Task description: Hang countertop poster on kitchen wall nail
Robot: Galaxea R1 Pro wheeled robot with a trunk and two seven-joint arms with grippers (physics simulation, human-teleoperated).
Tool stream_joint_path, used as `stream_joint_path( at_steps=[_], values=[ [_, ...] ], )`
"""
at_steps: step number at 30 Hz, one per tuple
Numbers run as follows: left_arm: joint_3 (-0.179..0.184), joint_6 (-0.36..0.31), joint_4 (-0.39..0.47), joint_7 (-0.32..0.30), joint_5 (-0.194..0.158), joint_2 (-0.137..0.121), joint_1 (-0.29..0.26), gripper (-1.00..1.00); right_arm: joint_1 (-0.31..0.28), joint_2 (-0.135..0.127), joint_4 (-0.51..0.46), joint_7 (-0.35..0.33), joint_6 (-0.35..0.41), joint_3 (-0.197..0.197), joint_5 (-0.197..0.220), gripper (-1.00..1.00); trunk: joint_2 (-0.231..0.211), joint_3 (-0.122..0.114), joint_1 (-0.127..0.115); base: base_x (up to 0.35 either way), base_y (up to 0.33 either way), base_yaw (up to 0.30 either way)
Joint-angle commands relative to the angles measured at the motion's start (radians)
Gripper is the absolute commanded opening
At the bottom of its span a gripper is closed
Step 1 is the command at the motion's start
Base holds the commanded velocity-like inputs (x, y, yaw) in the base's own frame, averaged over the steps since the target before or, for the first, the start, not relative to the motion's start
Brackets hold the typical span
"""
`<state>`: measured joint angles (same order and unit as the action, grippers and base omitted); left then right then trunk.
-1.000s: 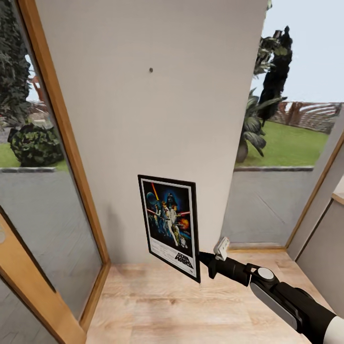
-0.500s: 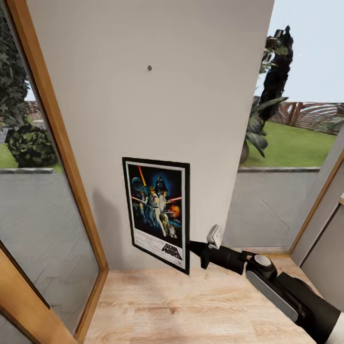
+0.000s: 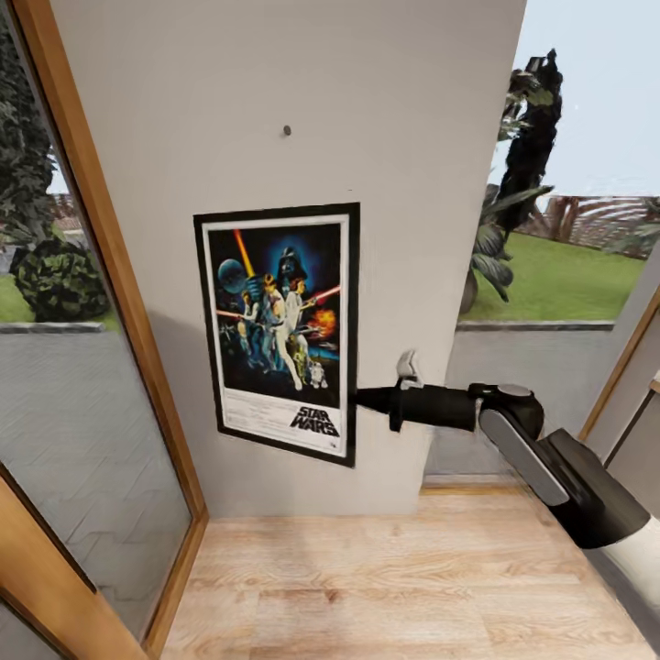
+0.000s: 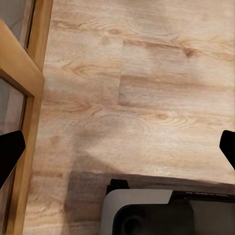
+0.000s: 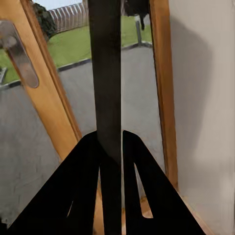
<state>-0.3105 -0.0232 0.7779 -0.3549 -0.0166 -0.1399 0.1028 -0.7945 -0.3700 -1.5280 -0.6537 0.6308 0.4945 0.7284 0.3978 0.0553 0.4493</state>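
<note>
The poster (image 3: 280,330) is a portrait Star Wars print with a black frame, held upright against the light-grey wall. My right gripper (image 3: 359,399) is shut on its right edge near the bottom, with the arm reaching in from the lower right. The wall nail (image 3: 287,130) is a dark dot on the wall, well above the poster's top edge. In the right wrist view the poster (image 5: 108,88) shows edge-on as a dark strip pinched between the black fingers (image 5: 83,186). My left gripper (image 4: 117,149) is open, pointing down over the wooden floor. The kitchen countertop is out of view.
A wooden-framed glass door (image 3: 110,275) stands left of the wall panel, with its metal handle (image 5: 19,54) in the right wrist view. A window onto a garden (image 3: 550,275) lies to the right. The wood floor (image 3: 385,577) runs below, and my own base (image 4: 166,210) is beneath the left gripper.
My right arm has lifted the poster up the wall and a little left, bringing its top edge much closer to the nail. The grip on it is unchanged.
</note>
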Motion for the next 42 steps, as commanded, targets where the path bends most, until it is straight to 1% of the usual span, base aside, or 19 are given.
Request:
stream_joint_path(
  at_steps=[1,2,3,4,5,6,7,8,9,11,13,16,19,25,34,37,38,42],
  values=[
    [-0.002,-0.002,0.001,-0.006,-0.002,0.000,0.000,1.00,-0.042,0.007,0.000,-0.002,0.044,-0.004,0.006,-1.00,0.002,0.002,0.001,0.000,0.000,0.000],
    [-0.002,-0.002,0.001,-0.006,-0.002,0.000,0.000,1.00,-0.140,0.030,0.000,-0.006,0.136,-0.026,0.006,-1.00,0.002,0.002,0.001,0.000,0.000,0.000],
    [-0.002,-0.001,0.001,-0.006,-0.002,0.000,0.000,1.00,-0.153,0.032,0.000,-0.007,0.151,-0.031,0.007,-1.00,0.002,0.002,0.001,0.000,0.000,0.000],
    [-0.002,-0.001,0.001,-0.006,-0.002,0.000,0.000,1.00,-0.179,0.036,0.000,-0.015,0.181,-0.042,0.011,-1.00,0.002,0.002,0.001,0.000,0.000,0.000],
    [-0.002,-0.001,0.001,-0.006,-0.002,0.000,0.000,1.00,-0.286,0.039,0.018,-0.083,0.287,-0.122,0.089,-1.00,0.002,0.002,0.001,0.000,0.000,0.000],
    [-0.002,-0.001,0.001,-0.006,-0.002,0.000,0.000,1.00,-0.299,0.039,0.022,-0.087,0.300,-0.137,0.095,-1.00,0.002,0.002,0.001,0.000,0.000,0.000],
    [-0.001,-0.001,0.001,-0.006,-0.002,0.000,0.000,1.00,-0.323,0.039,0.034,-0.093,0.321,-0.161,0.104,-1.00,0.002,0.002,0.001,0.000,0.000,0.000],
    [-0.001,-0.001,0.001,-0.006,-0.002,0.000,0.000,1.00,-0.334,0.039,0.039,-0.096,0.329,-0.170,0.107,-1.00,0.002,0.002,0.001,0.000,0.000,0.000],
    [-0.002,-0.001,0.001,-0.007,-0.002,0.000,0.000,1.00,-0.378,0.039,0.064,-0.102,0.350,-0.193,0.118,-1.00,0.002,0.002,0.001,0.000,0.000,0.000],
    [-0.002,-0.001,0.001,-0.007,-0.002,0.000,0.000,1.00,-0.398,0.039,0.078,-0.105,0.355,-0.199,0.121,-1.00,0.002,0.002,0.001,0.000,0.000,0.000],
    [-0.002,-0.001,0.001,-0.007,-0.002,0.000,0.000,1.00,-0.415,0.038,0.102,-0.115,0.357,-0.202,0.122,-1.00,0.002,0.002,0.001,0.000,0.000,0.000],
    [-0.002,-0.001,0.001,-0.007,-0.002,0.000,0.000,1.00,-0.438,0.033,0.131,-0.167,0.360,-0.205,0.123,-1.00,0.002,0.002,0.001,0.000,0.000,0.000],
    [-0.002,-0.001,0.002,-0.008,-0.002,0.000,0.000,1.00,-0.446,0.029,0.140,-0.192,0.361,-0.207,0.122,-1.00,0.002,0.002,0.001,0.000,0.000,0.000],
    [-0.002,-0.001,0.003,-0.008,-0.002,0.000,0.000,1.00,-0.450,0.026,0.144,-0.207,0.362,-0.205,0.124,-1.00,0.002,0.002,0.001,0.000,0.000,0.000],
    [-0.003,-0.001,0.003,-0.009,-0.002,0.000,0.000,1.00,-0.450,0.024,0.149,-0.212,0.364,-0.197,0.123,-1.00,0.002,0.002,0.001,0.000,0.000,0.000],
    [-0.003,-0.001,0.003,-0.009,-0.002,0.000,0.000,1.00,-0.450,0.013,0.164,-0.231,0.364,-0.195,0.122,-1.00,0.002,0.002,0.001,0.000,0.000,0.000],
    [-0.004,-0.001,0.003,-0.009,-0.002,0.000,0.000,1.00,-0.450,0.009,0.168,-0.252,0.365,-0.193,0.121,-1.00,0.002,0.002,0.001,0.000,0.000,0.000],
    [-0.004,-0.001,0.003,-0.009,-0.002,0.000,0.000,1.00,-0.449,-0.001,0.175,-0.293,0.365,-0.187,0.117,-1.00,0.002,0.002,0.001,0.000,0.000,0.000]
  ],
)
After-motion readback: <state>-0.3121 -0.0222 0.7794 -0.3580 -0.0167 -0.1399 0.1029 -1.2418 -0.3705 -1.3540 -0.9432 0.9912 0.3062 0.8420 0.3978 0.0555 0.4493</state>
